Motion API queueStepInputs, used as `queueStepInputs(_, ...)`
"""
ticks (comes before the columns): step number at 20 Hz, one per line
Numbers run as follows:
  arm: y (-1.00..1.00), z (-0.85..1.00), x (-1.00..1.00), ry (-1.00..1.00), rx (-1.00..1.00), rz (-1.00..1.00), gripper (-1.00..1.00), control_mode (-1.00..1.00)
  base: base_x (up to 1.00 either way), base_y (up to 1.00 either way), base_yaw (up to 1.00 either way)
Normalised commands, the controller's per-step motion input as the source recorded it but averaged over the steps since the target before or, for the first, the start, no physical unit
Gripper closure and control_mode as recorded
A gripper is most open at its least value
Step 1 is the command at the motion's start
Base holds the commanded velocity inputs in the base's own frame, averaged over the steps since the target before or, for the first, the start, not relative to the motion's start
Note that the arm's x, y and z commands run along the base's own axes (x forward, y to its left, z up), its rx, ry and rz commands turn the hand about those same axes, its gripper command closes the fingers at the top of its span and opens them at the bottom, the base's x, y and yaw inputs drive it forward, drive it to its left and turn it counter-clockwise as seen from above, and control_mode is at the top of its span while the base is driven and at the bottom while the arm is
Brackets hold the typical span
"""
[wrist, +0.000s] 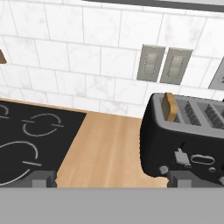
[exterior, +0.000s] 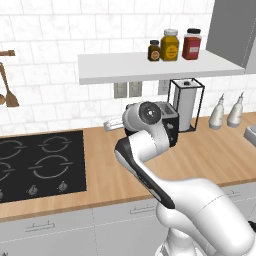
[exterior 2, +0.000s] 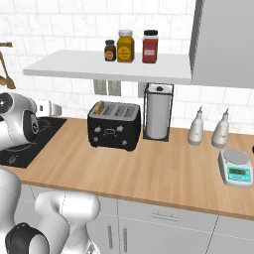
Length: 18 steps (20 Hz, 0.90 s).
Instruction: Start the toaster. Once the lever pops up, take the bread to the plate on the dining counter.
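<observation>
Standing: toaster (exterior 2: 114, 125), black and boxy, sits on the wood-topped wall counter (exterior 2: 163, 173) close to the tiled wall, just left of a wire-framed paper towel holder (exterior 2: 158, 114).
Bread: one tan slice (wrist: 168, 106) pokes up from the toaster's left slot, upright.
Lever: a small grey tab (wrist: 180, 156) on the toaster's front face, seen from the hand view.
Gripper: jaws spread wide, holding nothing; its two dark tips (wrist: 107, 178) sit low in the hand view, short of the toaster and facing the wall.
Left of toaster: black cooktop (exterior: 40, 162) set into the counter.
Right side: two white squeeze bottles (exterior 2: 209, 128) and a small kitchen scale (exterior 2: 235, 167).
Above: white shelf (exterior 2: 99, 67) carrying three jars (exterior 2: 131, 46).
Wall: two grey outlets (wrist: 164, 64) behind the toaster.
</observation>
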Motion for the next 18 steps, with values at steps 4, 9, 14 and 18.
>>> queueStepInputs(4,0.0,0.0,0.0,0.0,0.0,0.0,-1.0,-1.0,0.0,0.0,0.0)
queueStepInputs(9,0.0,0.0,0.0,0.0,0.0,0.0,-1.0,-1.0,0.0,0.0,0.0)
queueStepInputs(14,0.0,0.0,0.0,0.0,0.0,0.0,-1.0,-1.0,0.0,0.0,0.0)
queueStepInputs(18,0.0,0.0,0.0,0.0,0.0,0.0,-1.0,-1.0,0.0,0.0,0.0)
